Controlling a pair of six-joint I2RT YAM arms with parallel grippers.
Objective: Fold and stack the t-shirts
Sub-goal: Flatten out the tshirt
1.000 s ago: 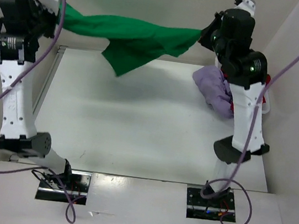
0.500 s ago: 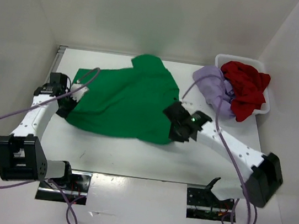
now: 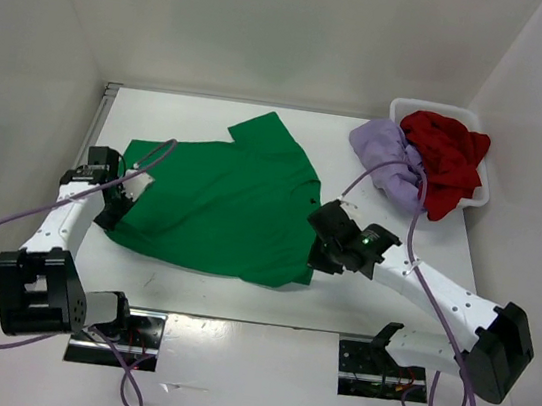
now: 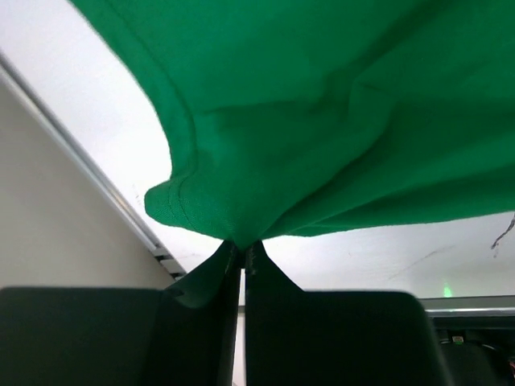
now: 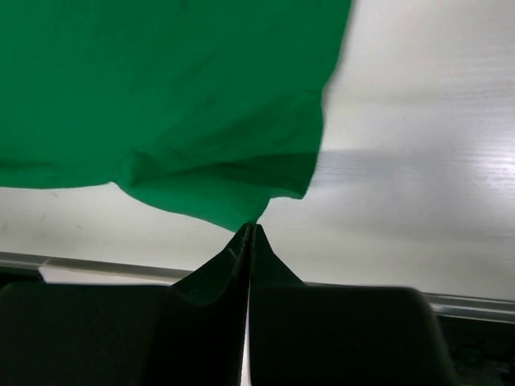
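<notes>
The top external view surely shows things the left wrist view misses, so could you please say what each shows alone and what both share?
Only the top view: the lavender shirt against the basket, the red shirt in it, and the right gripper at the near right corner of the green shirt. Only the left wrist view: up close, the jaws shut on a fold of the hem, with its stitching. Both: the green shirt spread on the table and the left gripper at its left corner.
</notes>
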